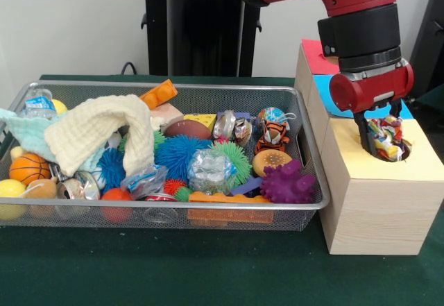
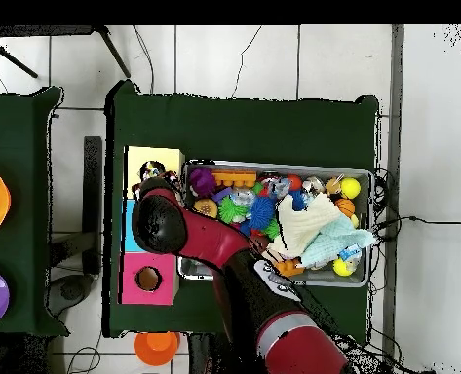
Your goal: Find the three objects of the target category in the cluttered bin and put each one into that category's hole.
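The wire-mesh bin (image 1: 173, 85) holds a heap of toys and cloths; it also shows in the overhead view (image 2: 273, 164). My gripper (image 1: 380, 129) hangs over the round hole (image 1: 397, 156) in the yellow-topped wooden box (image 1: 423, 164), right of the bin. It is shut on the knotted rope bundle (image 1: 386, 139) of white, red, yellow and green strands, whose lower part sits in the hole. In the overhead view the arm's wrist (image 2: 158, 222) hides much of the gripper, but the bundle still shows. I cannot tell which other toys belong to the category.
The bin holds a purple spiky toy (image 1: 286, 184), a tiger toy (image 1: 272, 136), a blue spiky ball (image 1: 179, 155), a small basketball (image 1: 28, 168) and a cream cloth (image 1: 104, 129). Blue-topped (image 2: 129, 224) and pink-topped (image 2: 136, 278) boxes stand in line with the yellow one (image 2: 154, 158).
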`<action>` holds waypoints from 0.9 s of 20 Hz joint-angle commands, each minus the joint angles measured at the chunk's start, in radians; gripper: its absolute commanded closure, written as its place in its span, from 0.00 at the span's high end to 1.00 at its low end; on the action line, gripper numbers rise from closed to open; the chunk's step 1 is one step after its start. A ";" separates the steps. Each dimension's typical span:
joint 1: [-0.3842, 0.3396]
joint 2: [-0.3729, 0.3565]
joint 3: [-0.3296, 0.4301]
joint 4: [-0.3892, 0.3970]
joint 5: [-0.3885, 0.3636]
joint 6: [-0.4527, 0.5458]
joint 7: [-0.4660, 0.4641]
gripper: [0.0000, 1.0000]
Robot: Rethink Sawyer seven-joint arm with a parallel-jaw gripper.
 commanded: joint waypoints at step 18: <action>-0.081 -0.087 0.054 -0.054 0.031 0.207 0.245 1.00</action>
